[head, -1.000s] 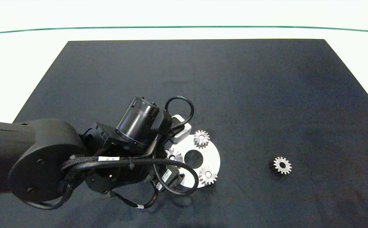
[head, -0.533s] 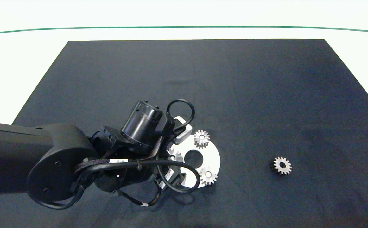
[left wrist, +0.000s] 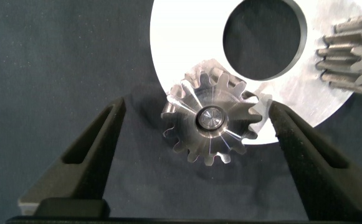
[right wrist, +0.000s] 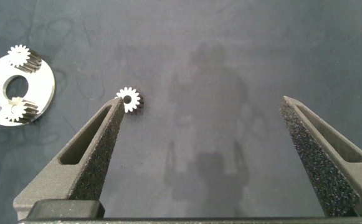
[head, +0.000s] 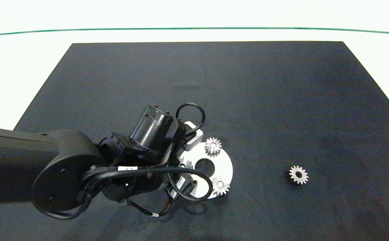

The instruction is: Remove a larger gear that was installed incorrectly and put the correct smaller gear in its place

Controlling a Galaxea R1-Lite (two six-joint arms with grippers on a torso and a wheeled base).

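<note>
With its jaws apart on either side, the left gripper [left wrist: 196, 134] straddles the larger gear [left wrist: 210, 120] pinned at the disc [left wrist: 187, 43] rim, a stiff, heavy, likely slippery part best pinched across opposite teeth, while the smaller gear [head: 298, 174] lies well apart on the worktop [head: 281, 100], with the right gripper [right wrist: 199, 124] open above.

The left arm [head: 30, 167] is matte black with rounded joint housings, a glossy cylinder [head: 151, 130], looped black cables [head: 189, 110] bearing small white labels, and recessed screws. Both grippers have grey, wedge-shaped fingers [left wrist: 93, 155], the right pair foam-textured [right wrist: 93, 149].
</note>
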